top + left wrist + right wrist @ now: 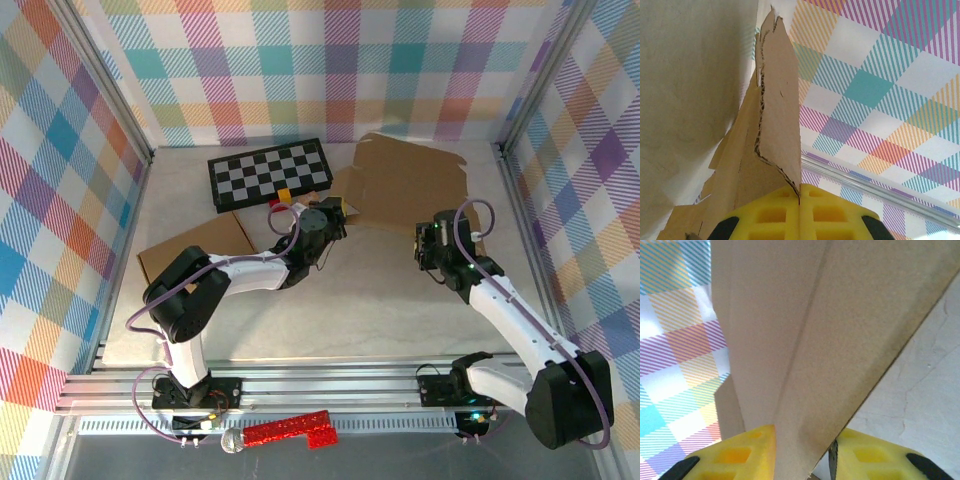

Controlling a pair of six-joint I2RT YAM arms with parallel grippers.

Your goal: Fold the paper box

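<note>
Yellow fingers (832, 212) of left pincer (799, 192) clamp box (780, 100); right pincer (804, 442) straddles its edge, grip unclear; opposed pulls could tear it.

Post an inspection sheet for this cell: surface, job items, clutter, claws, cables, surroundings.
Surface: pale table, no spills seen.
Job's things: box, brown cardboard, raised at a tilt toward the back of the table, not yet folded up.
Clutter: checkerboard left of the box; spare cardboard sheet at the table's left; red glitter item on the front rail.
Grippers: left claw shut on a ragged box edge. Right claw has a finger on each side of a box fold; firm grip not certain.
Cables: purple cable loops off the left arm, another off the right; no snags seen.
Surroundings: plaid walls, aluminium frame.
</note>
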